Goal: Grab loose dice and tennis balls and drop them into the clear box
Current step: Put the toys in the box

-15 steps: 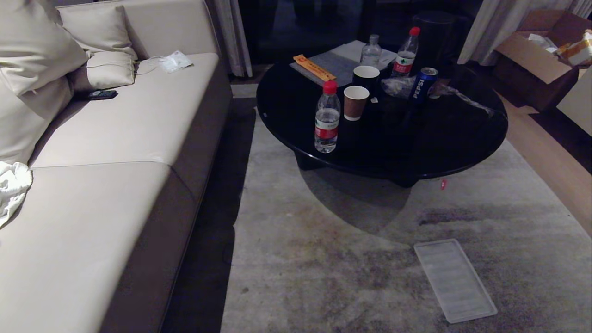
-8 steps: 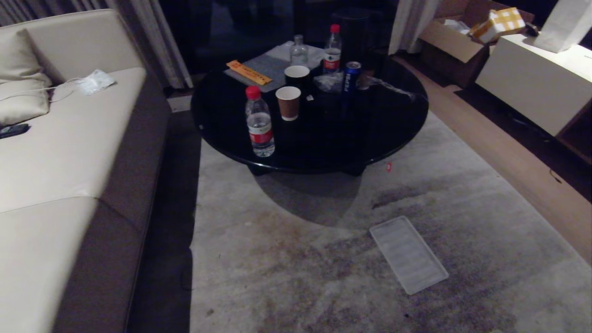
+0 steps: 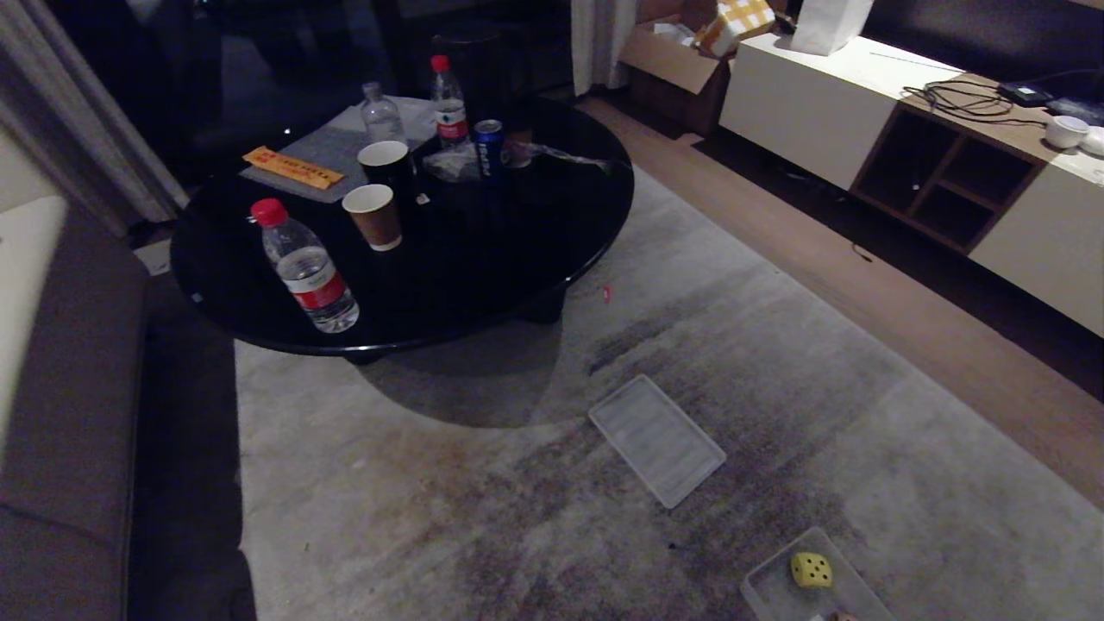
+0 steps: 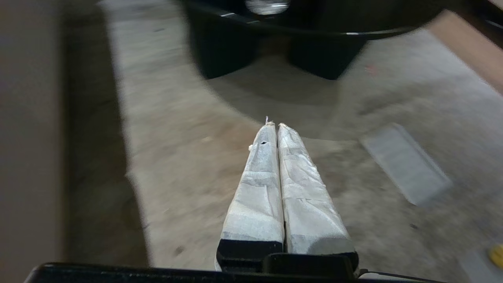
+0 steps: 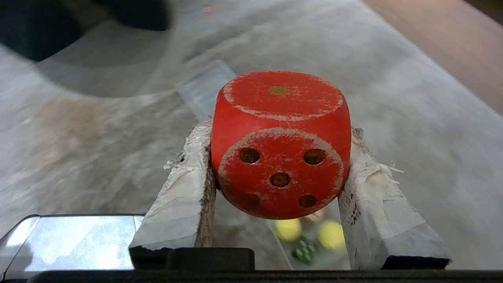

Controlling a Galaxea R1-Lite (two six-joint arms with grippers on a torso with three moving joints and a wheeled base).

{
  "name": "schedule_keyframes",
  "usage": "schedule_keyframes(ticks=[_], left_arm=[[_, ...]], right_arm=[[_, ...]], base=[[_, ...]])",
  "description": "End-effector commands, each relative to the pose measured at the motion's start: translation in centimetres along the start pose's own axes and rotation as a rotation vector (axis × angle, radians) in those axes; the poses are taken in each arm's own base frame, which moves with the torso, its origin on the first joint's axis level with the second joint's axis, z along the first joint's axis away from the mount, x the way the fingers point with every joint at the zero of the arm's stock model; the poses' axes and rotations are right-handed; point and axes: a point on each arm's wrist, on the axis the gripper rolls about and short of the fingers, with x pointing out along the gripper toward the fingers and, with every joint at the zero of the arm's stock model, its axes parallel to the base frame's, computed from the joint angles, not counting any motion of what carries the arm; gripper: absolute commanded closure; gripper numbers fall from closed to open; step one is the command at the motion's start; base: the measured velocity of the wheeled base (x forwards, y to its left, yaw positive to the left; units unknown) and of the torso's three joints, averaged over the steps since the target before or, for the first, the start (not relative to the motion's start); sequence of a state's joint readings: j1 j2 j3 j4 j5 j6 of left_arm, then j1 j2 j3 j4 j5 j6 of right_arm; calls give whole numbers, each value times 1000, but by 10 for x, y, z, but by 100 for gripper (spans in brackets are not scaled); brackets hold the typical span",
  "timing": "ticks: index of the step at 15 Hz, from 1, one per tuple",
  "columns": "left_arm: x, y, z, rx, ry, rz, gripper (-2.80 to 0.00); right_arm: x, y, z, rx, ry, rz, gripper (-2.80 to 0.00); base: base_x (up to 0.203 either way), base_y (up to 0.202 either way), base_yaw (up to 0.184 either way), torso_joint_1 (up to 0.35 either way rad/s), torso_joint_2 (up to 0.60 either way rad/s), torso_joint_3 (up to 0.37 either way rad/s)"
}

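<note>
Stretching across the floor is the grey rug (image 3: 776, 362), with the round black table (image 3: 535, 241) on its far end carrying bottles and paper cups, and the flat ribbed clear lid (image 3: 657, 440) lying alone mid-rug; nearer the robot, at the head view's bottom edge, there's the clear box (image 3: 759, 595) with the yellow die (image 3: 812, 570) sitting inside it; neither arm shows in the head view, but the right gripper (image 5: 277, 157) has its taped fingers clamped on the red die (image 5: 281, 143), carried above the rug, and the left gripper (image 4: 274, 126) hangs over bare rug, fingers pressed together, nothing between them
</note>
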State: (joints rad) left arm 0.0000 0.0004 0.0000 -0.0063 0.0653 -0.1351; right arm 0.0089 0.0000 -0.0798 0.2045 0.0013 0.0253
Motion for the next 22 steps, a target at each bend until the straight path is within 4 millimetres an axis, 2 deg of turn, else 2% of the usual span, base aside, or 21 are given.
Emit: schedule_keyframes(ticks=[1, 8, 22], left_arm=[[0, 0, 0, -2, 0, 1, 0], [0, 0, 0, -3, 0, 1, 0], [0, 0, 0, -8, -2, 0, 0]], right_arm=[[0, 0, 0, 0, 3, 0, 0], [0, 0, 0, 0, 3, 0, 0], [0, 0, 0, 1, 3, 0, 0]], base=[[7, 13, -140, 5, 1, 2], [0, 0, -14, 1, 0, -6], [0, 0, 0, 4, 3, -190]])
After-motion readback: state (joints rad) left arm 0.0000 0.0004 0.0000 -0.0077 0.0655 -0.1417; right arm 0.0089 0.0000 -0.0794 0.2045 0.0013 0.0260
